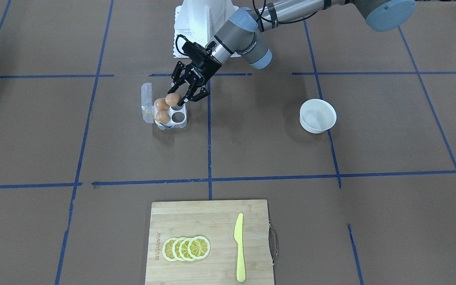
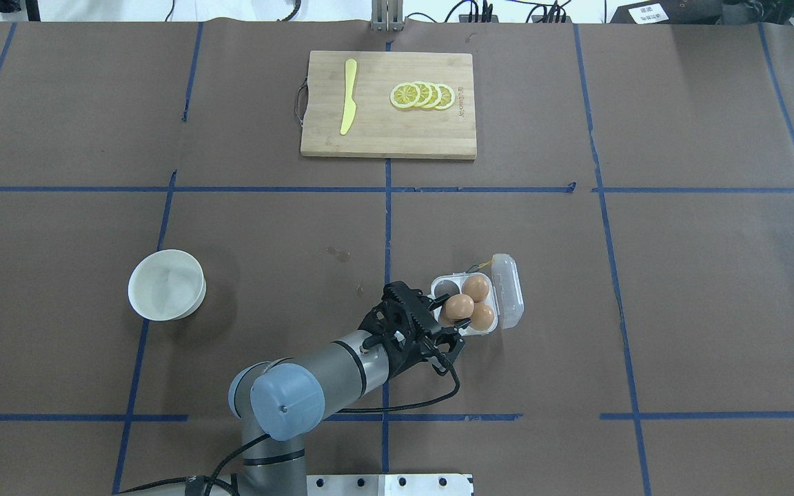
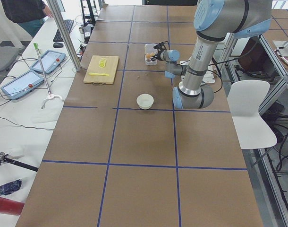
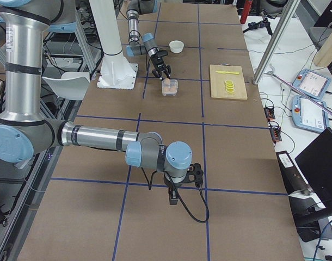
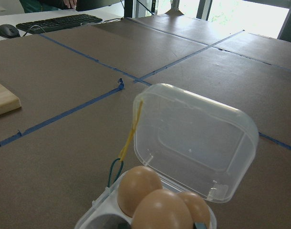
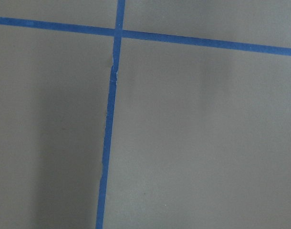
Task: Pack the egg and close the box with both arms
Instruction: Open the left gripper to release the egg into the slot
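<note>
My left gripper (image 1: 177, 99) is shut on an orange-brown egg (image 1: 171, 99) and holds it just above the near cell of the clear egg box (image 1: 181, 123). It also shows in the overhead view, where the gripper (image 2: 453, 315) has the egg (image 2: 459, 306) over the box (image 2: 444, 282). Two more eggs (image 2: 477, 287) (image 2: 484, 317) sit in cells, and one cell (image 1: 178, 116) is empty. The hinged lid (image 5: 193, 138) stands open with the yellow string (image 5: 131, 133) beside it. My right gripper (image 4: 174, 191) hangs low over bare table far from the box; it is open.
A white bowl (image 1: 318, 115) stands to my left of the box. A wooden cutting board (image 1: 212, 221) at the far edge carries lemon slices (image 1: 186, 248) and a yellow knife (image 1: 239, 245). The white pedestal (image 1: 206, 19) is behind the box.
</note>
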`<state>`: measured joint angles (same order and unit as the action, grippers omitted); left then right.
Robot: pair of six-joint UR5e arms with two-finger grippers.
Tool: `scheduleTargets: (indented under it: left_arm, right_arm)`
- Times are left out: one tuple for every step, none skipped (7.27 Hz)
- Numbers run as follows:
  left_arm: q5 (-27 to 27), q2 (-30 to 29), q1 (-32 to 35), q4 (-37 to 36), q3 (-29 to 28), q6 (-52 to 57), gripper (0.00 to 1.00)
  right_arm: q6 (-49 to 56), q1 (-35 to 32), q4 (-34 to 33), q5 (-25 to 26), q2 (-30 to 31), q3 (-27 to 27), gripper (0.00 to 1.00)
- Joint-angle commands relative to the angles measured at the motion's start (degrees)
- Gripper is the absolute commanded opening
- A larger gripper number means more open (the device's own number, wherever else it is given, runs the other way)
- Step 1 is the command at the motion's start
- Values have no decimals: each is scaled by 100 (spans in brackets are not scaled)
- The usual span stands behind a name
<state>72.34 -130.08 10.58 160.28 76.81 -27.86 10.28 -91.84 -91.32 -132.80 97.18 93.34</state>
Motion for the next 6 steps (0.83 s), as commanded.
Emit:
scheduleTargets:
  left_arm:
    - [0, 9, 6, 3, 1, 0, 51]
    - [0, 0, 6, -6, 1, 0, 55]
    - [0, 9, 6, 3, 1, 8, 60]
    - [0, 9, 6, -6, 1, 8, 62]
    - [0, 0, 6, -6, 1, 0, 62]
    - [0, 9, 6, 3, 1, 0, 63]
  right_arm:
    - [0, 0, 0, 0, 2, 0, 100]
    - [0, 9, 0, 0, 2, 0, 100]
    - [0, 0, 0, 0, -6, 0, 100]
    - [0, 0, 0, 0, 2, 0, 100]
    - [0, 0, 0, 0, -6, 0, 100]
    - [0, 0, 0, 0, -6, 0, 100]
